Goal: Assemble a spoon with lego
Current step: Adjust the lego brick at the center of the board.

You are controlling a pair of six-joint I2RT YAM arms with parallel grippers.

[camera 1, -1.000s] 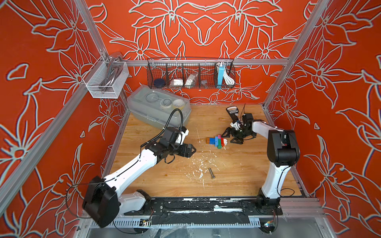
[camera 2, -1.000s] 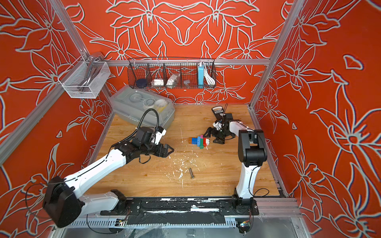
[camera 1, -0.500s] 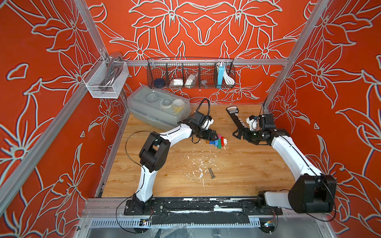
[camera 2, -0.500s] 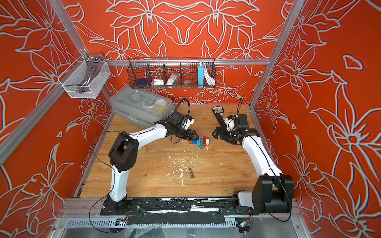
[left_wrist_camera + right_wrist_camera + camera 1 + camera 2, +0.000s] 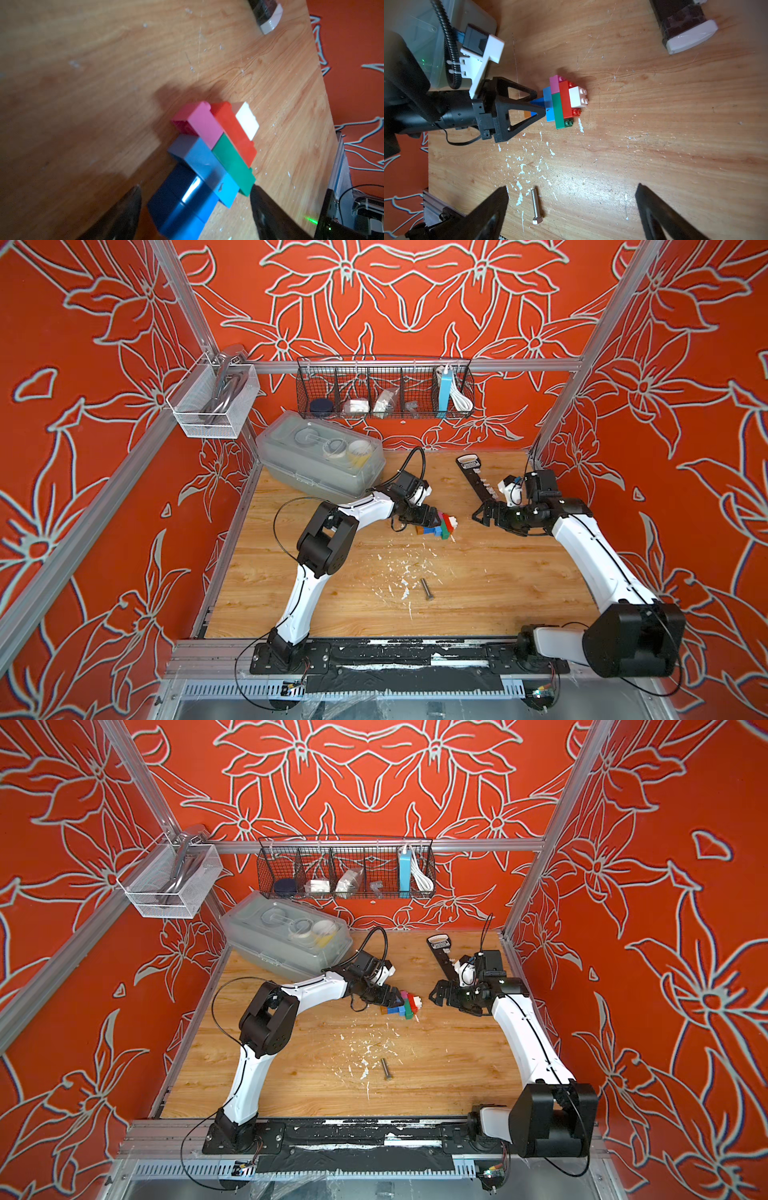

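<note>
The spoon (image 5: 441,526) (image 5: 406,1004) lies flat on the wooden table (image 5: 498,572). Its head is pink, red, white, green and light blue; its stem is dark blue with a brown end. In the left wrist view the spoon (image 5: 216,141) reaches back between my fingers. My left gripper (image 5: 429,516) (image 5: 390,995) (image 5: 194,187) stands open astride the dark blue stem, with a gap on each side. The right wrist view shows the spoon (image 5: 562,101) with the left gripper (image 5: 540,102) at its stem end. My right gripper (image 5: 481,516) (image 5: 435,996) (image 5: 571,207) is open and holds nothing, a short way right of the head.
A grey metal bolt (image 5: 426,589) (image 5: 536,205) lies among white flecks nearer the front. A long black strip with white pegs (image 5: 473,477) lies behind the right gripper. A clear plastic box (image 5: 320,456) fills the back left corner. Wire baskets (image 5: 384,389) hang on the back wall.
My left gripper has come from the table's left-middle up to the spoon's stem. My right gripper has backed away to the right of the head. The spoon has turned a little, its stem end now nearer the front.
</note>
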